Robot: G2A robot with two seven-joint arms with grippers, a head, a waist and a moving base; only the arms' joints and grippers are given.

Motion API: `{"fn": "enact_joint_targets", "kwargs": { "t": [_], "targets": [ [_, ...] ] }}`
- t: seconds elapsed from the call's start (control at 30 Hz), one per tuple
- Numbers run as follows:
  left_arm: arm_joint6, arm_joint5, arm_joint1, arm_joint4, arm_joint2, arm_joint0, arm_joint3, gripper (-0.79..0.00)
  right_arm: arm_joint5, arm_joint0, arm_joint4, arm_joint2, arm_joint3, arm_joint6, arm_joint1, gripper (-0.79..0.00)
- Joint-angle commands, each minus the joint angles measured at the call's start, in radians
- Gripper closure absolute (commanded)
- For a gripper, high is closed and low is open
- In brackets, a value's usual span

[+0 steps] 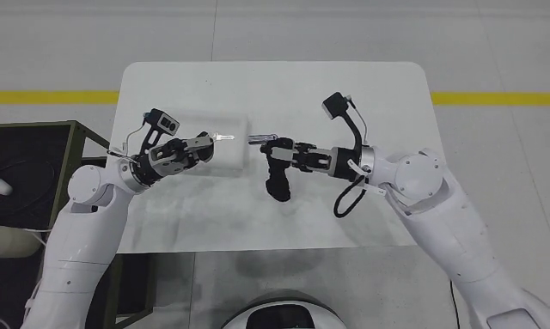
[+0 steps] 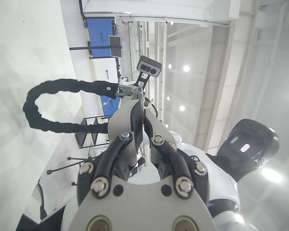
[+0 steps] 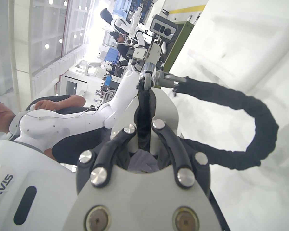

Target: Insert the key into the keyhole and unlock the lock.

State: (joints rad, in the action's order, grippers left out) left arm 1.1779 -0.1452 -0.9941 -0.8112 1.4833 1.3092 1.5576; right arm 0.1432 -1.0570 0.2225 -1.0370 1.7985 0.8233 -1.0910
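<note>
1. Closest to the lens, the left tool [image 2: 142, 112] is pinched narrow on the key [image 1: 225, 137]. It grips the head so that the blade sticks out towards the lock [image 1: 262, 140].
2. Key tip and lock are near each other but apart. A bare gap shows between them in the top view, and the blade is not in the keyhole [image 2: 136, 95].
3. Seen from the left wrist, the keyhole faces the key. The blade seems lined up with it, though it shows only edge-on as a thin sliver.
4. On the far side of the lock from the key, the right tool [image 3: 145, 94] is clamped tight on the lock just behind its metal end. Black sleeve shows between its fingers.
5. From the lock's metal end a black, fabric-sleeved cable [image 3: 260, 126] loops out and curves back to the lock beside the right tool.
6. Beneath the lock lies the white tabletop [image 1: 344, 88], and the lock is held up off it.
</note>
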Motion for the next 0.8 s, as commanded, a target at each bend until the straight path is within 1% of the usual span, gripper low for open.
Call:
{"fn": "enact_joint_targets", "kwargs": {
  "t": [0.0,0.17,0.53,0.77],
  "targets": [
    [0.002,0.002,-0.003,-0.008,-0.002,0.004,0.007,0.0,0.015,-0.004,0.001,0.006,0.0,-0.017,-0.006,0.0],
    [0.002,-0.001,-0.009,-0.003,-0.001,0.011,0.016,0.0,0.03,-0.01,-0.016,0.017,-0.003,-0.032,-0.018,0.0],
    [0.023,-0.006,-0.018,0.027,0.001,0.024,0.027,0.0,0.023,-0.026,-0.049,0.007,0.009,-0.008,-0.034,0.0],
    [0.015,-0.009,-0.023,0.044,0.006,0.028,0.034,0.0,0.022,-0.039,-0.054,-0.009,0.02,0.009,-0.041,0.0]
  ]
}}
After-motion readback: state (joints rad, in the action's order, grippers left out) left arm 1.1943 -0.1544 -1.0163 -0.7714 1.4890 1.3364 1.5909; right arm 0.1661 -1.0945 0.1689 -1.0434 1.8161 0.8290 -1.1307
